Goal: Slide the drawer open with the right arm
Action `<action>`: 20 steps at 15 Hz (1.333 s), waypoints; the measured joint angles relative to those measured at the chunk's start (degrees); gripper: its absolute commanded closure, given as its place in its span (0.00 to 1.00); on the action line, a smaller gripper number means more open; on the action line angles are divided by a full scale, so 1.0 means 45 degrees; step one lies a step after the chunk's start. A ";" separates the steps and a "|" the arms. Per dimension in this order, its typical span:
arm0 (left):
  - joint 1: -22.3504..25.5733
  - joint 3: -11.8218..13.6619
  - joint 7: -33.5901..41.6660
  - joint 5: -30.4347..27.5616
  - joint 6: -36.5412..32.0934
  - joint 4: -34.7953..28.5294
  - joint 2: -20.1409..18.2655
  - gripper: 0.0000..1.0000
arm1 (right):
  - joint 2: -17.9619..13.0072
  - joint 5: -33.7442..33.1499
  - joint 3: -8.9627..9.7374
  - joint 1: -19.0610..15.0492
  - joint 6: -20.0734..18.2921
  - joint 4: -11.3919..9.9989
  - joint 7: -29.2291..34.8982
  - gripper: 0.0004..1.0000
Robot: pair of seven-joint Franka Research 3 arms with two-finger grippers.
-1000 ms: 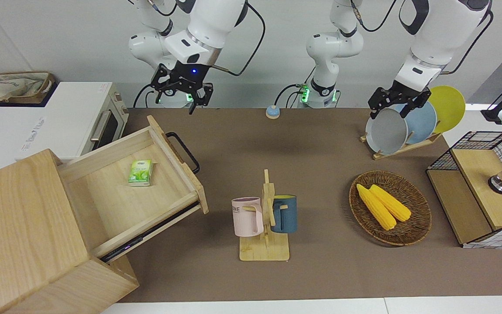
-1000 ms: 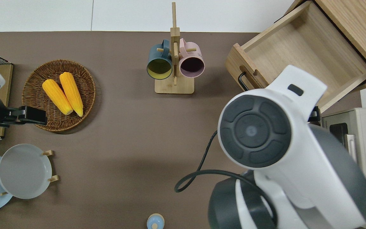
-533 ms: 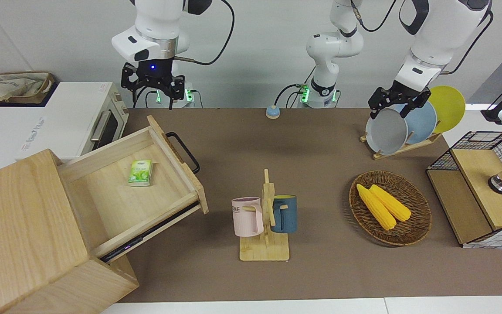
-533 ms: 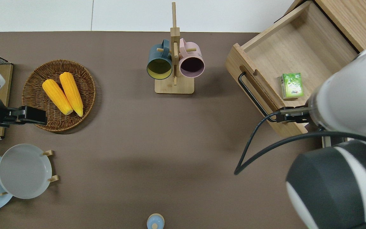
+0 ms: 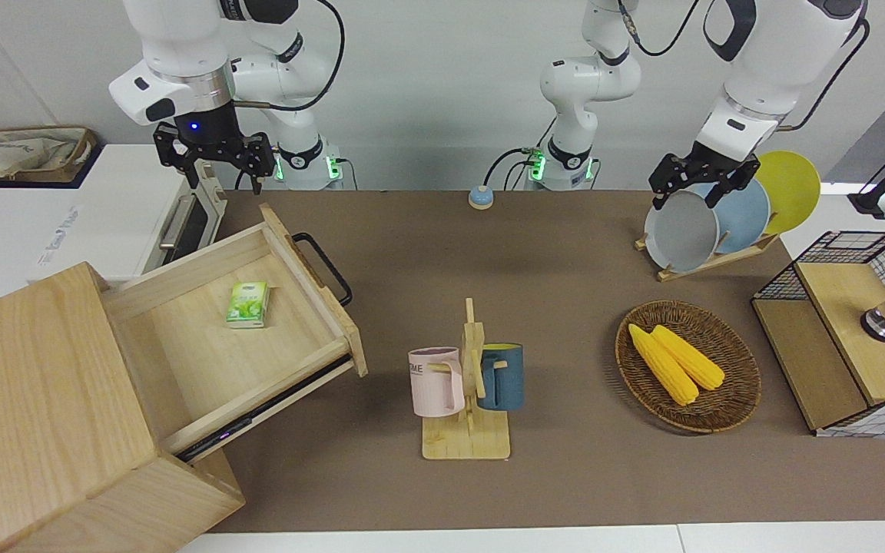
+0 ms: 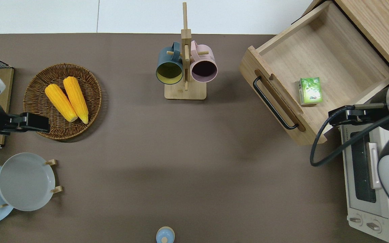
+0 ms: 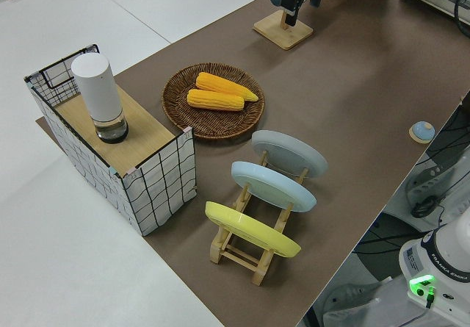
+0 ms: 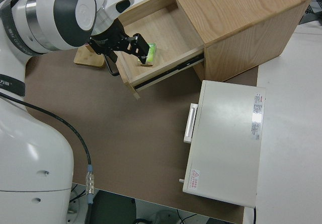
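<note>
A brown table mat [image 5: 565,253] laid over a white tabletop carries the big pale wooden box [image 5: 35,415] at the right arm's end, and the drawer [image 5: 235,338] is seen pulled well out of it, a small green packet [image 5: 247,304] lying inside and the black bar handle [image 5: 323,267] untouched on its front. The right gripper [image 5: 213,163] is held up in the air by the drawer's front corner, in front of the white toaster oven [image 6: 366,175], its fingers spread and empty, while the left arm is parked with its gripper [image 5: 698,181] fingers apart on nothing. The opening looks done, so the step in hand is judged to be clearing away, best done by keeping the gripper high and carried away from the handle and the oven, so that the drawer is not nudged back in.
</note>
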 measured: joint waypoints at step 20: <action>0.0000 0.0000 0.0000 0.0000 0.0000 0.0000 0.0000 0.00 | -0.0171 0.1671 -0.0627 -0.1087 0.1593 -0.1673 -0.2758 0.01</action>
